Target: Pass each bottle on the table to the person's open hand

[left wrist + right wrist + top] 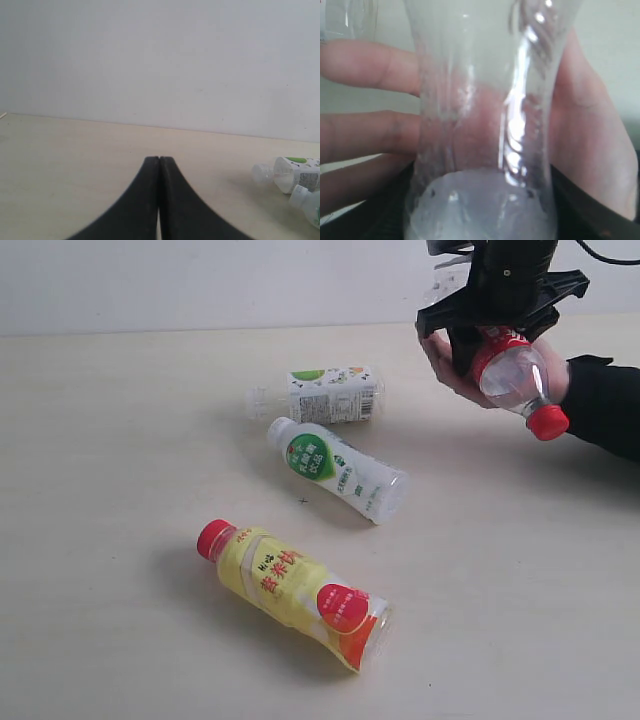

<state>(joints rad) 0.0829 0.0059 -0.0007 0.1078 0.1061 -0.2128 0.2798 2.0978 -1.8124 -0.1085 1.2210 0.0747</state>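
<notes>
Three bottles (335,468) on table (110,500), right hand (478,345) holding red-labelled bottle (515,375) against person's palm (443,365)

White bottle (308,203) (left wrist view) half cropped

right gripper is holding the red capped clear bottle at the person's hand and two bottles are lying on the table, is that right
Not quite: three bottles lie on the table, not two, the yellow-labelled bottle, the white bottle and the white-green labelled bottle, as the exterior view shows. The right gripper does hold the red-capped clear bottle at the person's hand.
</notes>
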